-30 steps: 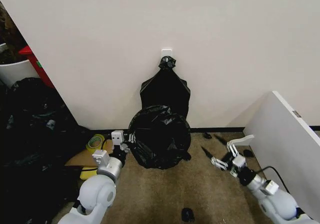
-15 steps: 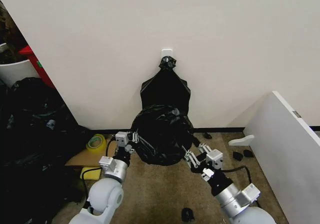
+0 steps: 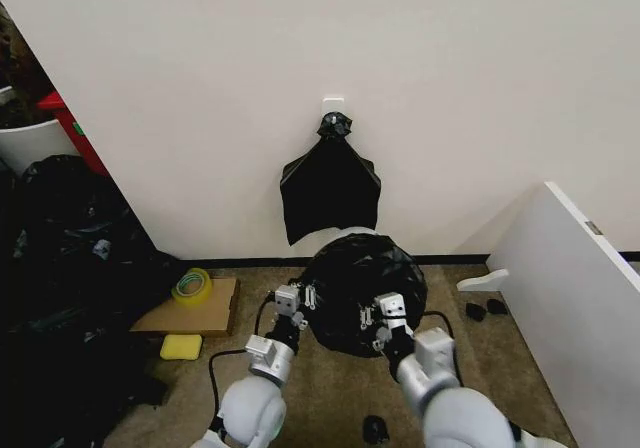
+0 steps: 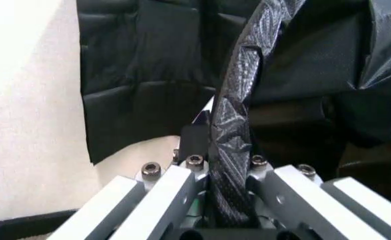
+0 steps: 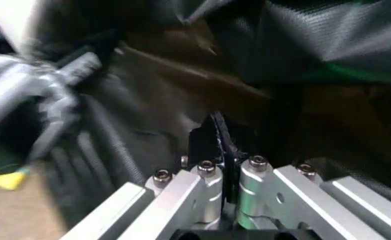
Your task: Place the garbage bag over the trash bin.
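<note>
The garbage bag, glossy black and crinkled, wraps the trash bin, of which a pale sliver shows at the back edge. It stands on the carpet near the wall. My left gripper is at the bag's left side, shut on a twisted fold of the garbage bag. My right gripper is at its front, shut on a thin fold of the garbage bag. Black plastic hides the rest of the bin.
A knotted bunch of black bags hangs on the wall just behind. Cardboard, a tape roll and a yellow sponge lie left. Black heaps fill the far left. A white panel leans right.
The bagged bin has shifted right along the wall with my left gripper still on it. My right arm swung in from the right and closed on the bag's front.
</note>
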`<state>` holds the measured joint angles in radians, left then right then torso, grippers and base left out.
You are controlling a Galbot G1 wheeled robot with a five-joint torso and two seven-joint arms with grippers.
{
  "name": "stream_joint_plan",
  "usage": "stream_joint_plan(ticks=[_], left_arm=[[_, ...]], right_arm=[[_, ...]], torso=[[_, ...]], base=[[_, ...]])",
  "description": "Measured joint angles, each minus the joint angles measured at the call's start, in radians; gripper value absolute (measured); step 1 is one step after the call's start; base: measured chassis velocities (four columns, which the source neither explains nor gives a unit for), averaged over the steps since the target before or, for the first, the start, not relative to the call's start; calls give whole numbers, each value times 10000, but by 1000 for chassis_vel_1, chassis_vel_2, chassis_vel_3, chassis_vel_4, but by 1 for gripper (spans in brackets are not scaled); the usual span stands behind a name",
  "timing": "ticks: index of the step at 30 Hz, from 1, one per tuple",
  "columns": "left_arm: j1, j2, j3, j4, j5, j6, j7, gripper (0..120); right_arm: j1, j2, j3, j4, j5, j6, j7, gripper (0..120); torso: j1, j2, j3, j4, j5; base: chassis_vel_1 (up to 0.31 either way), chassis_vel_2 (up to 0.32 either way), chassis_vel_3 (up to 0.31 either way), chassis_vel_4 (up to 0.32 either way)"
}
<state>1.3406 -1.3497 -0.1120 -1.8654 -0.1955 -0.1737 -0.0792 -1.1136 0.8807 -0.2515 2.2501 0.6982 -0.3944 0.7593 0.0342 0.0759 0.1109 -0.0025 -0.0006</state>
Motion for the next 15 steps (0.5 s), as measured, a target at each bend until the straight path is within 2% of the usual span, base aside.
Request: stream_joint_plan(ticks=[15], left_arm=[[512, 47, -99, -478, 686, -299, -6, 0]], right_arm=[[1731, 1239, -898, -2288, -163, -914, 1087, 0]], torso=[[0, 0, 0, 0, 0]], base=[[0, 0, 0, 0]])
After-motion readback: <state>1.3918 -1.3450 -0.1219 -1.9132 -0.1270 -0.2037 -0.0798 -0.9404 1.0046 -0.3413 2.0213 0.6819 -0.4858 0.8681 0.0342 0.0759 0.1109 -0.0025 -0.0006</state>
